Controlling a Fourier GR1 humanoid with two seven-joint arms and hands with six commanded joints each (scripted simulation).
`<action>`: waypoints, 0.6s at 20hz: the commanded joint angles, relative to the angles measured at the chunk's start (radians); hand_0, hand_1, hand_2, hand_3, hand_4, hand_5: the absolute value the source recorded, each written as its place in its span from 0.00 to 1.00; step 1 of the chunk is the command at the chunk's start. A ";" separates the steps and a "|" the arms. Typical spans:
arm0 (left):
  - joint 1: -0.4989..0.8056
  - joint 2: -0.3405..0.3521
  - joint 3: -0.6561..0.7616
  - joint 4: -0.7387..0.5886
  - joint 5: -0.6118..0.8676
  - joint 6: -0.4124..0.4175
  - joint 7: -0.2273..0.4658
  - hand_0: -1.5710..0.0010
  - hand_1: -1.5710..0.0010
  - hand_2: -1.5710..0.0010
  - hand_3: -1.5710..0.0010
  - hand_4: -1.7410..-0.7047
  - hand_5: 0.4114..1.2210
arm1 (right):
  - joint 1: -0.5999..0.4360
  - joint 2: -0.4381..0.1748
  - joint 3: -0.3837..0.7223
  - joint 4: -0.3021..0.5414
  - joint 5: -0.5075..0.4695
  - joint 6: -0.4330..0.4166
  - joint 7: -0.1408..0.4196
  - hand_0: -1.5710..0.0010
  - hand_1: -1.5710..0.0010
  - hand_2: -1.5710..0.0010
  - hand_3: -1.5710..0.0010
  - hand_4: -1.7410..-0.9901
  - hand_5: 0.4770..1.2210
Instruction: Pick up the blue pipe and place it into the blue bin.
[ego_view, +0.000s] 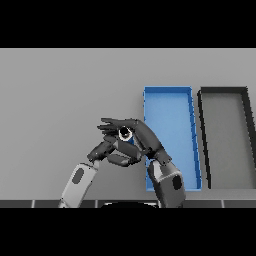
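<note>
On the flat grey desk (60, 90), 2 shallow rectangular bins stand side by side on the right. The blue open-topped bin (191, 130) is the nearer to the middle, and its long sides run from near to far. Just beside it on the right is a dark grey bin (246, 135) of similar shape, standing slightly apart from the blue one.

Both arms come in from the near edge and meet at the middle of the scene, just left of the blue bin's near half. The right hand (142, 135) reaches leftward from its forearm, which crosses the bin's near left corner; its fingers are curled over a short blue pipe (129, 142), gripping it. Only a small patch of the pipe's blue shows between the dark fingers, with a pale round ring (124, 133) at the end facing up. The pipe is outside the blue bin, left of its left wall.

The left hand (107, 149) sits directly against the right hand from the near-left side, its fingers bent; I cannot tell whether they also clasp the pipe.
</note>
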 joint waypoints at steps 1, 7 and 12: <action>0.000 -0.005 -0.002 -0.001 0.003 0.000 0.001 0.99 0.99 0.99 0.99 0.80 0.05 | -0.016 -0.006 -0.020 0.017 -0.027 -0.001 0.003 0.00 0.00 0.00 0.00 0.00 1.00; 0.006 -0.007 0.001 -0.015 0.009 0.002 0.026 1.00 1.00 1.00 1.00 0.81 0.03 | -0.340 -0.278 -0.213 0.052 -0.225 -0.197 -0.001 0.00 0.00 0.00 0.00 0.00 1.00; 0.003 0.013 0.011 -0.005 0.009 -0.007 0.022 1.00 1.00 1.00 1.00 0.82 0.01 | -0.400 -0.642 -0.293 0.124 -0.381 -0.415 0.002 0.00 0.00 0.00 0.00 0.00 1.00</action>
